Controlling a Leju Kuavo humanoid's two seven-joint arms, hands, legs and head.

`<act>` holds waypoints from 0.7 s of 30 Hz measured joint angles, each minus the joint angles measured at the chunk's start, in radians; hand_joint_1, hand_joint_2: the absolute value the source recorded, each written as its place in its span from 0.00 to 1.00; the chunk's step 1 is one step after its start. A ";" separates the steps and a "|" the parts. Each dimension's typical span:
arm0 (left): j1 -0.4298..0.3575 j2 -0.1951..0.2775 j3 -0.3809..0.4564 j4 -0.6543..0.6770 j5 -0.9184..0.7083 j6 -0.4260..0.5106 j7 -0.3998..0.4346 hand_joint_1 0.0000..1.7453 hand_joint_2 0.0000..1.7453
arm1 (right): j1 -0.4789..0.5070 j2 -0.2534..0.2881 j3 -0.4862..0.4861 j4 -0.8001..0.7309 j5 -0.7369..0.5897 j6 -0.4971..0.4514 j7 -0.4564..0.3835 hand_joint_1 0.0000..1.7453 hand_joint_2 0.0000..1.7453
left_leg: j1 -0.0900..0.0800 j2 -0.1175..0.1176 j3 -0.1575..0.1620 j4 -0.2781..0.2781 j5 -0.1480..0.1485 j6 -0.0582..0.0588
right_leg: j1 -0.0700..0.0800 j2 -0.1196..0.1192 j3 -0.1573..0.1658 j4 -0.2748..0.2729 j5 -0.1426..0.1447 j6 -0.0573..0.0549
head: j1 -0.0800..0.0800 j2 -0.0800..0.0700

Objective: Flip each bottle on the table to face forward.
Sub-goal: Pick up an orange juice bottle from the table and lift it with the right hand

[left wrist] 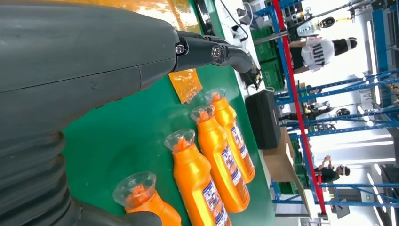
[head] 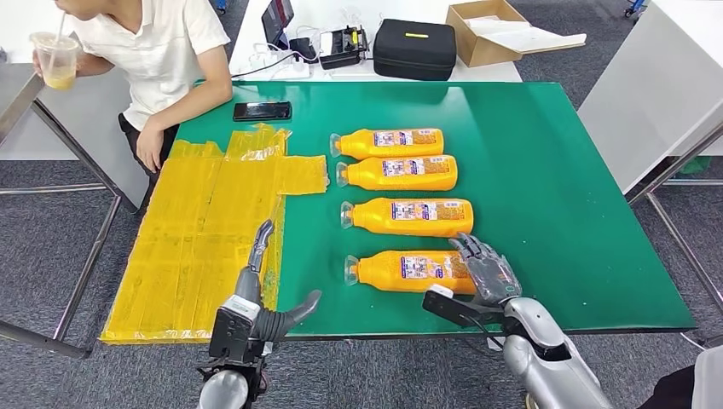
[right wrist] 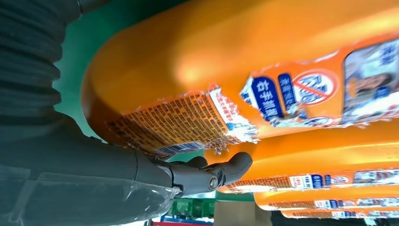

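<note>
At the near edge of the green table, the right hand rests its fingers on the base of the nearest orange plastic bottle; whether it grasps is unclear. The left hand hovers with fingers spread, holding nothing, over the yellow plastic sheet. Three more orange bottles lie in a row behind, labels up, caps pointing left. Bare green room lies to the right.

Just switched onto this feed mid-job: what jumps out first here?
Four orange bottles lie on their sides in a column in the middle of the green table, caps pointing to the robot's left. The right hand rests on the base end of the nearest bottle, while the left hand hovers open over crumpled yellow sheets.
</note>
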 joint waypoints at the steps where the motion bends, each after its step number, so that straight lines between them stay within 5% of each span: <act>1: -0.001 0.000 -0.001 0.003 0.000 0.000 0.000 0.00 1.00 | -0.005 -0.001 0.003 0.007 -0.002 0.002 0.000 0.00 1.00 | 0.000 0.000 0.000 0.000 0.000 0.000 | 0.000 0.000 0.000 0.000 0.000 0.000 | 0.000 0.000; 8: -0.006 0.000 -0.010 0.017 0.008 -0.002 0.004 0.00 1.00 | -0.031 -0.022 0.032 0.040 -0.029 0.034 0.004 0.04 1.00 | 0.000 0.000 0.000 0.000 0.000 0.000 | 0.000 0.000 0.000 0.000 0.000 0.000 | 0.000 0.000; 12: -0.011 0.000 -0.013 0.025 0.013 -0.002 0.007 0.00 1.00 | -0.038 -0.037 0.047 0.050 -0.048 0.048 0.001 0.99 1.00 | 0.000 0.000 0.001 0.000 0.000 0.000 | 0.000 0.000 0.000 0.000 0.000 0.000 | 0.000 0.000; 21: -0.023 0.000 -0.024 0.047 0.021 -0.002 0.006 0.00 1.00 | -0.050 -0.088 0.079 0.054 -0.142 0.089 -0.032 1.00 1.00 | 0.000 0.000 0.003 0.000 0.000 0.000 | 0.000 0.000 0.002 0.000 0.000 0.000 | 0.000 0.000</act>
